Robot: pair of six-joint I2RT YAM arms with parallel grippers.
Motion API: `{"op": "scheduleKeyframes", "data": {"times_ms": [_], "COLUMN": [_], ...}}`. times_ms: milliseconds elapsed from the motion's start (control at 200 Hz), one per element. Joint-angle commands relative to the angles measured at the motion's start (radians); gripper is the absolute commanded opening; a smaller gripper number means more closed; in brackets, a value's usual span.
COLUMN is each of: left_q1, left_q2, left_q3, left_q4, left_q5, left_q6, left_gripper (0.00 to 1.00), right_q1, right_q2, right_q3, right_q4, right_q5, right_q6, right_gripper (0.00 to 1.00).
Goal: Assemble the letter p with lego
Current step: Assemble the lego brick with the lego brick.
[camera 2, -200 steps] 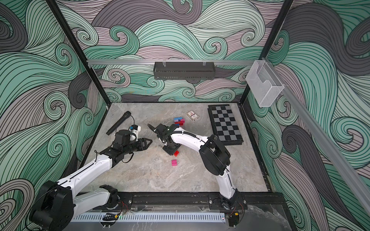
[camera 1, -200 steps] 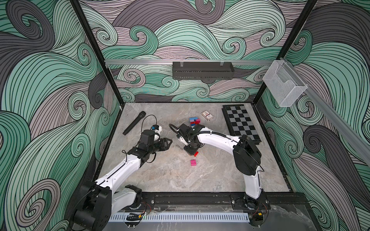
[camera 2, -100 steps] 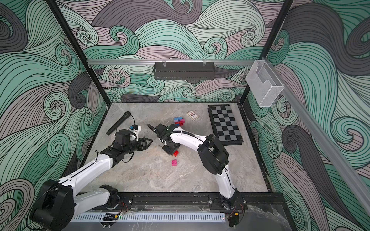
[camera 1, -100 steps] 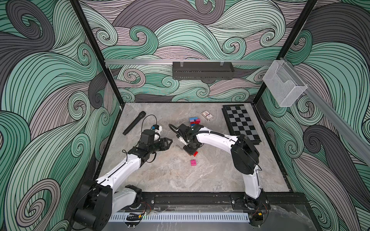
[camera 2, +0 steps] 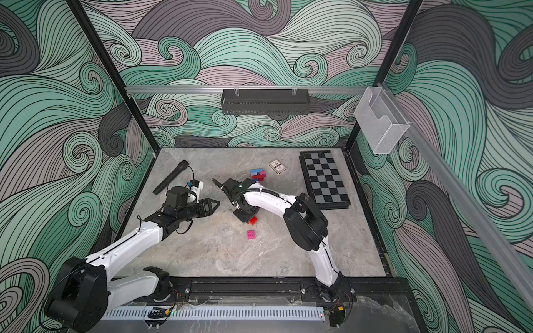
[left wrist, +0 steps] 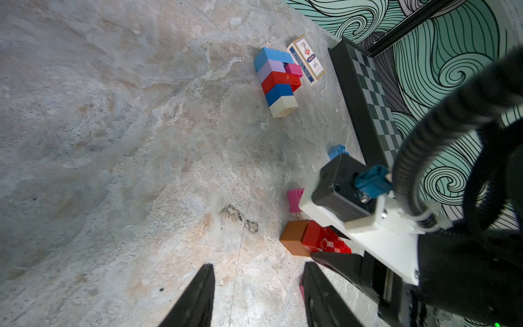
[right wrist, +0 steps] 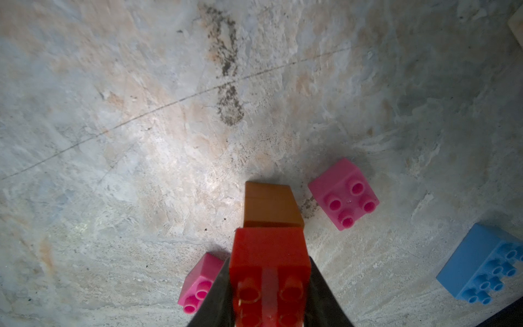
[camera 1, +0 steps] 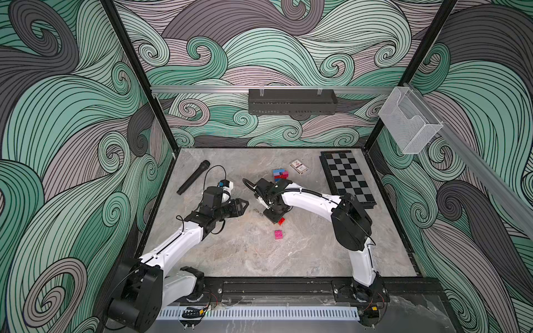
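Lego stack [camera 1: 280,174]: blue, lilac, red and white, part-built; lies on the table beside the card deck [camera 1: 298,166], right behind the right arm.
Red brick [right wrist: 268,254]: orange brick [right wrist: 270,205] joined to its end; right jaws clenched on it, low at mid-table.
Pink brick [right wrist: 343,194]: loose, just beside that pair.
Left jaws: parted, empty, hovering near.
Change: only the right elbow [camera 1: 350,219] has swung slightly; bricks unmoved.
Meaning: pair probably gripped, carry to the stack not begun.
Table [camera 1: 230,253]: grey marble look; also carries chessboard [camera 1: 346,176] and microphone [camera 1: 193,177].
Room: wave-pattern walls [camera 1: 72,115].

eleven lego bricks [left wrist: 278,82] (six stacked, five loose), one microphone [camera 1: 193,178], one card deck [camera 1: 298,166], one chessboard [camera 1: 347,176].
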Motion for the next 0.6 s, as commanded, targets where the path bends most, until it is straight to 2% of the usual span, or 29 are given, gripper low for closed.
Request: {"op": "scheduleKeyframes", "data": {"times_ms": [0, 595], "left_q1": [0.009, 0.012], "left_q2": [0.007, 0.025], "left_q3": [-0.001, 0.002], "left_q4": [0.016, 0.023], "left_q5": [0.02, 0.047], "left_q6": [-0.003, -0.008], "left_gripper": [0.51, 0.52], "right_q1": [-0.004, -0.005], "right_q2": [0.04, 0.103], "right_q3": [0.012, 0.072], "right_q4": [-0.042, -0.093], "right_q5": [0.007, -0.059], "right_q6": [0.015, 0.019], "right_gripper": [0.21, 0.19]}}
